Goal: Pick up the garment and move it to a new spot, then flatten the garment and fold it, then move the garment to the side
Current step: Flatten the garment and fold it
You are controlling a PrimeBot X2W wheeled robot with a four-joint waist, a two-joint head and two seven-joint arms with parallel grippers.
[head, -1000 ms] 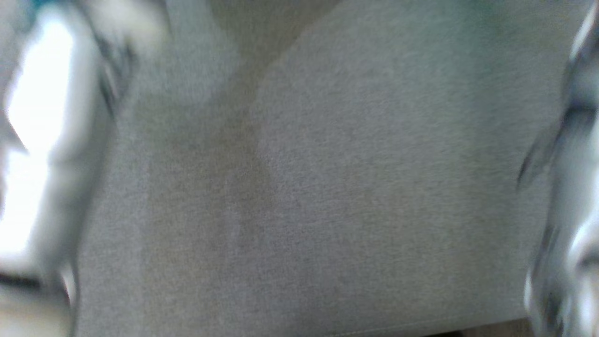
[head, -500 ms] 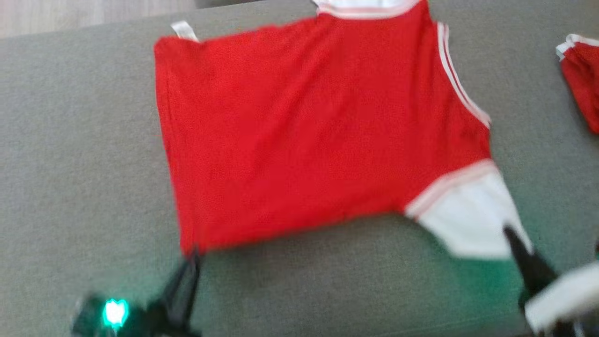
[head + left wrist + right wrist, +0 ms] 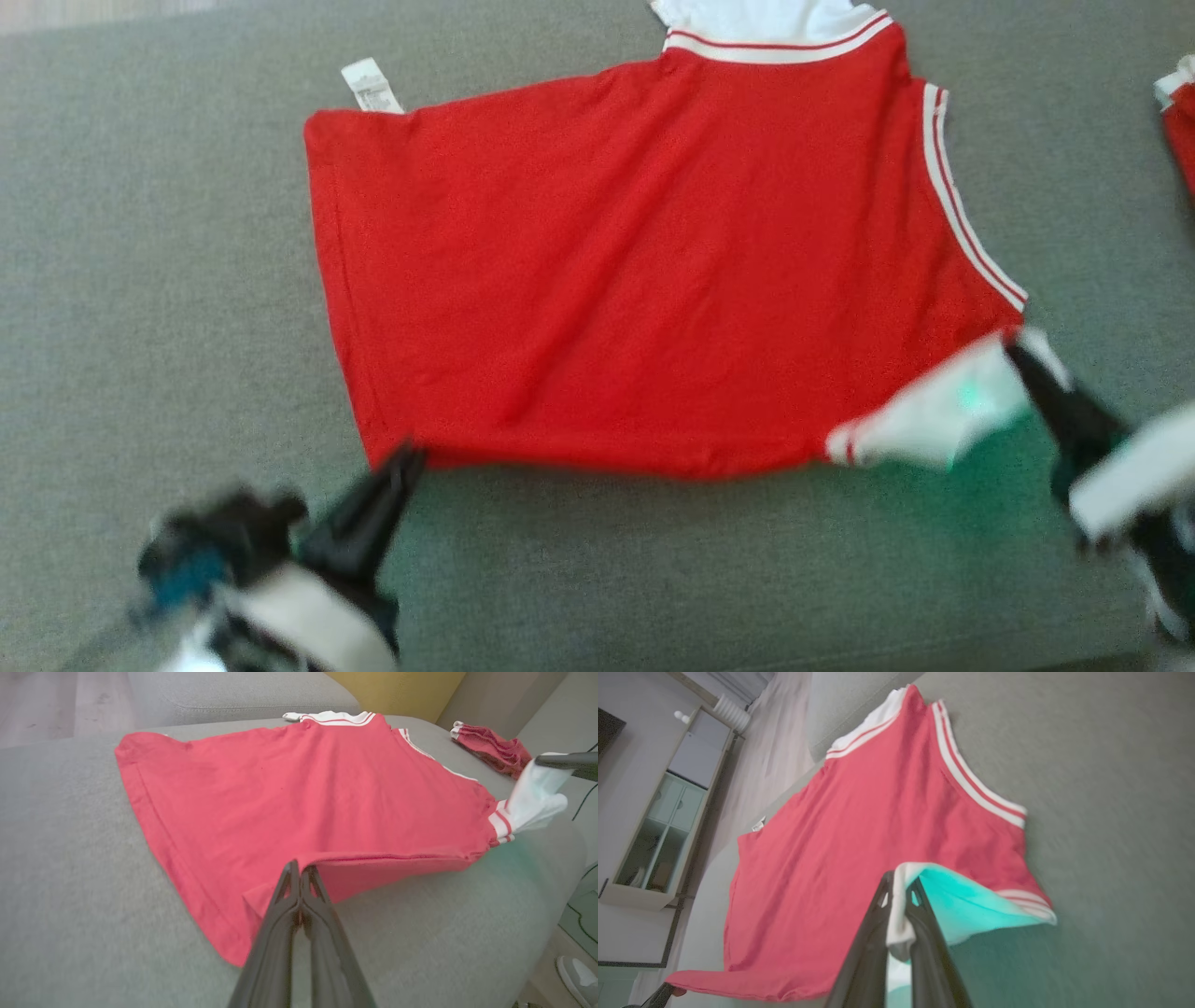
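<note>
A red garment (image 3: 635,271) with white sleeves and striped trim lies spread on the grey sofa cushion (image 3: 159,308). At its near left hem corner, my left gripper (image 3: 407,457) is shut on the red hem; the left wrist view shows the pinched hem (image 3: 327,868) raised slightly off the cushion by that gripper (image 3: 299,877). My right gripper (image 3: 1018,350) is shut on the near white sleeve (image 3: 934,420) and holds it lifted. In the right wrist view the sleeve (image 3: 966,900) is clamped in the gripper (image 3: 899,891). The far sleeve (image 3: 756,19) lies at the top edge.
A second red garment (image 3: 1181,121) lies bunched at the cushion's far right, also seen as a folded pile (image 3: 490,749). A white care label (image 3: 372,86) sticks out at the far hem corner. Wooden floor (image 3: 56,704) and a cabinet (image 3: 668,826) lie beyond the sofa.
My arms brought the garment into the head camera's view and laid it on the grey fabric. Since half a second ago my right gripper has carried the white sleeve down and across the cushion; the left gripper stays at the hem corner.
</note>
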